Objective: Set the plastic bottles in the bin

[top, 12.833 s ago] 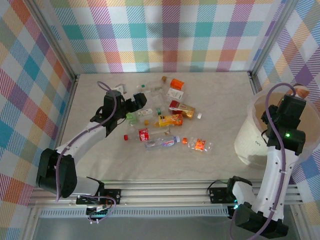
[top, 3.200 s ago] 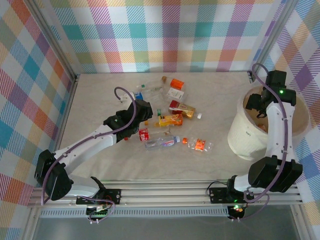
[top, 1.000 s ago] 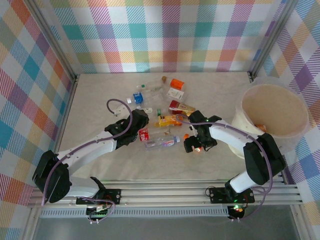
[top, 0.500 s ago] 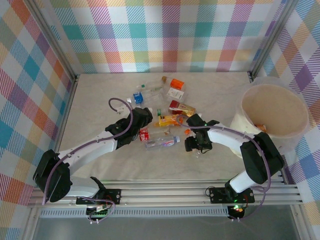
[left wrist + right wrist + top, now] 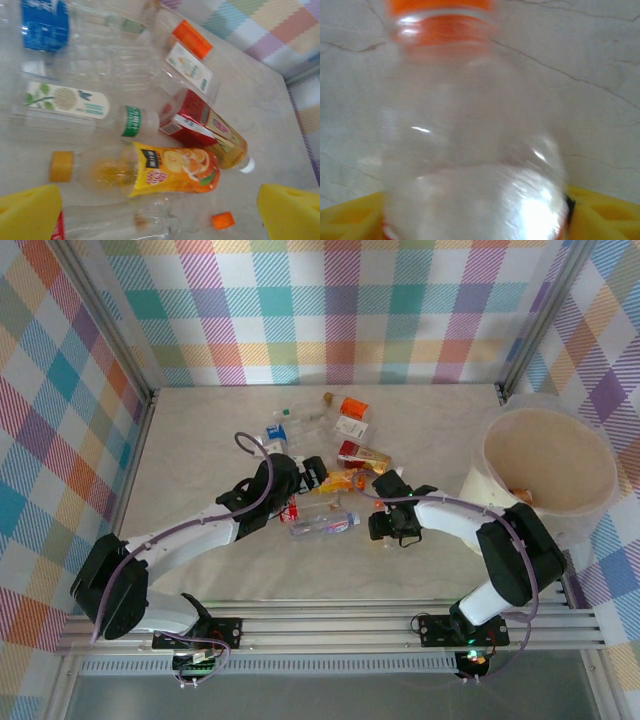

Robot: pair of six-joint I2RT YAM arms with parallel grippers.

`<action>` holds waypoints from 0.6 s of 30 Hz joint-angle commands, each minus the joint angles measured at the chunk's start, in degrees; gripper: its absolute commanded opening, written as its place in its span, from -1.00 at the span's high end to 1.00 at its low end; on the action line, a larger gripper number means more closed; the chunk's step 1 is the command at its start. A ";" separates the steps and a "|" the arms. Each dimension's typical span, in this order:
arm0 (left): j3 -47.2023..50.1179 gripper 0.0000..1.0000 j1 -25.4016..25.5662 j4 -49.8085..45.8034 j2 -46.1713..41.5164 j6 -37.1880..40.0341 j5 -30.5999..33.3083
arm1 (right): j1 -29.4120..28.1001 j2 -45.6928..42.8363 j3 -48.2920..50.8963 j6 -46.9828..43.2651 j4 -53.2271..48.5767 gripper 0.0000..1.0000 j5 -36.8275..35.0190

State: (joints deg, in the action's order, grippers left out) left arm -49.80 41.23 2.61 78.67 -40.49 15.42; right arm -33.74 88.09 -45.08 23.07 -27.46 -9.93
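Observation:
Several crushed plastic bottles lie mid-table. Among them are an orange-labelled one [image 5: 340,480] [image 5: 170,172], a red-labelled one [image 5: 362,455] [image 5: 200,125] and a clear one with a blue label [image 5: 322,525]. My left gripper [image 5: 312,475] [image 5: 160,215] hangs open over the pile, its yellow fingers [image 5: 27,212] on either side of the orange-labelled bottle. My right gripper [image 5: 385,528] [image 5: 475,220] is low on the table, closing on a clear bottle with an orange cap [image 5: 470,140]. The cream bin [image 5: 500,440] stands at the far right.
More bottles lie behind the pile: a green-capped one [image 5: 75,105], a blue-labelled one [image 5: 276,432] and an orange-capped one [image 5: 353,407]. Metal frame posts and checked walls close the table in.
My right gripper is now closing around the orange-capped bottle. My left gripper has moved right, from beside the red-labelled small bottle to above the orange-labelled one.

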 commanded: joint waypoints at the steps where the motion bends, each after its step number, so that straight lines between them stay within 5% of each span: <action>1: -1.48 -1.00 0.66 4.54 1.87 5.26 -6.66 | -0.28 -3.36 1.47 0.07 1.48 -0.26 -1.38; 18: -1.28 -1.00 1.72 13.69 1.89 7.65 -14.70 | -0.32 -21.94 0.82 2.28 3.34 0.16 0.56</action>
State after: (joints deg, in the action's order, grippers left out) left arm -50.50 42.68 11.92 81.73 -34.20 3.62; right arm -33.74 68.05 -41.82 23.53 -25.67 -10.33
